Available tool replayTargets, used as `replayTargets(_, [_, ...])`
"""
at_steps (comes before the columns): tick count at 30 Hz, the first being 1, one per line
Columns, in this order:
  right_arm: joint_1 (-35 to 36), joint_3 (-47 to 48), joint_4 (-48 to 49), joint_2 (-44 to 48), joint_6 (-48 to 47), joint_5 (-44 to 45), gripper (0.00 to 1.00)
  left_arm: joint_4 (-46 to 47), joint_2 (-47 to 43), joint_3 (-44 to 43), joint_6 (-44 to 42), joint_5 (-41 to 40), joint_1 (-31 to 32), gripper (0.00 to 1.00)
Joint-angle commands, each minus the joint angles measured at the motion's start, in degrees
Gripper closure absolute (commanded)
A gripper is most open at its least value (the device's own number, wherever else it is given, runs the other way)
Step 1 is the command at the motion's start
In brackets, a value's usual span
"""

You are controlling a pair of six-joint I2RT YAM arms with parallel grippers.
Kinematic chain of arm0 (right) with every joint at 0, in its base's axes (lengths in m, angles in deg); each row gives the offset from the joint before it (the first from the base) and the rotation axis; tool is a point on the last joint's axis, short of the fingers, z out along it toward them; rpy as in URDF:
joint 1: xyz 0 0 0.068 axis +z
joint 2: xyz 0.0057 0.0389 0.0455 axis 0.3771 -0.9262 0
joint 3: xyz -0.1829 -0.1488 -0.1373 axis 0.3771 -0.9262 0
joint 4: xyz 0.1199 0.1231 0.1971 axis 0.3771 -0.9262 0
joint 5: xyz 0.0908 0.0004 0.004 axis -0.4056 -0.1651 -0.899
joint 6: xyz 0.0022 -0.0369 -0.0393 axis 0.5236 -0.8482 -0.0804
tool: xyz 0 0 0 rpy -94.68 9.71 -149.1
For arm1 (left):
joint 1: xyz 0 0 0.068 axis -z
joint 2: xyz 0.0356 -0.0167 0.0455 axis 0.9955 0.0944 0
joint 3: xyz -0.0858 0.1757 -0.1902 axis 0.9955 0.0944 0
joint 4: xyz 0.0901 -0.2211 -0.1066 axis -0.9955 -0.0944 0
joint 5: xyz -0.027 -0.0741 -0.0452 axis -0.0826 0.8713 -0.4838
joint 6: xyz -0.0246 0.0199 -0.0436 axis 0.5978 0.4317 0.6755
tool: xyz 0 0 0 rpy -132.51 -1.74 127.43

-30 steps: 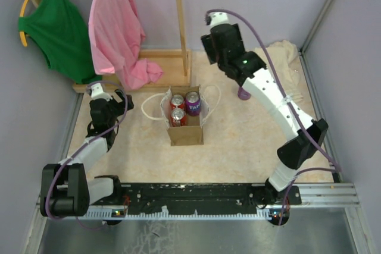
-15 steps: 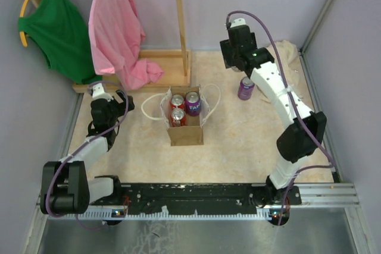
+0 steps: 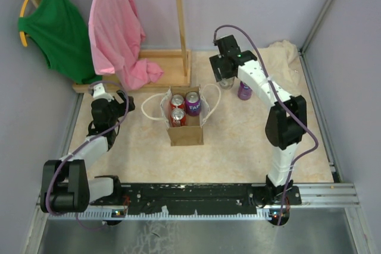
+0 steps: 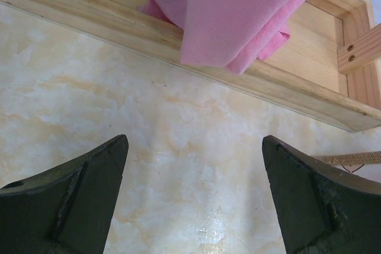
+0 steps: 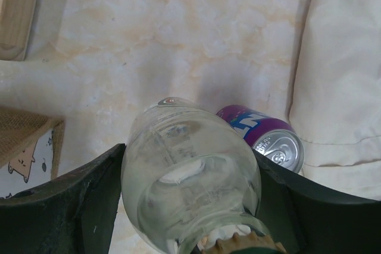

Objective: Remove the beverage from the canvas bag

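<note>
While the left gripper [image 4: 193, 171] hangs wide open and empty over bare table [image 4: 178, 117], the canvas bag [image 3: 186, 135] stands mid-table with three cans [image 3: 178, 116] inside. Beyond it, the right gripper [image 5: 190, 206] is half closed around a clear bottle [image 5: 190, 165]. It is best lowered slowly and upright, clear of the purple can [image 5: 262, 135] and beige cloth [image 5: 339, 75].

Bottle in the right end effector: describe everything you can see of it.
The bottle is clear and glass-looking, with faint print on its side and a gold crimped cap at the end nearest the wrist. The right end effector clamps it by the body, one finger on each side. Its base points toward the table; whether it rests there cannot be told. It is outside the bag, near a purple can.
</note>
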Motion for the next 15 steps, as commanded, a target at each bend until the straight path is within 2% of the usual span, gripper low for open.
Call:
replayTargets(1, [0.2, 1.2, 7.1, 1.7, 0.4, -1.3, 1.00, 1.3, 0.4, -2.0, -0.7, 1.1, 0.1, 0.00])
replayTargets(15, [0.2, -8.1, 15.6, -0.2, 0.3, -1.6, 1.00, 1.1, 0.8, -2.2, -0.6, 1.8, 0.1, 0.00])
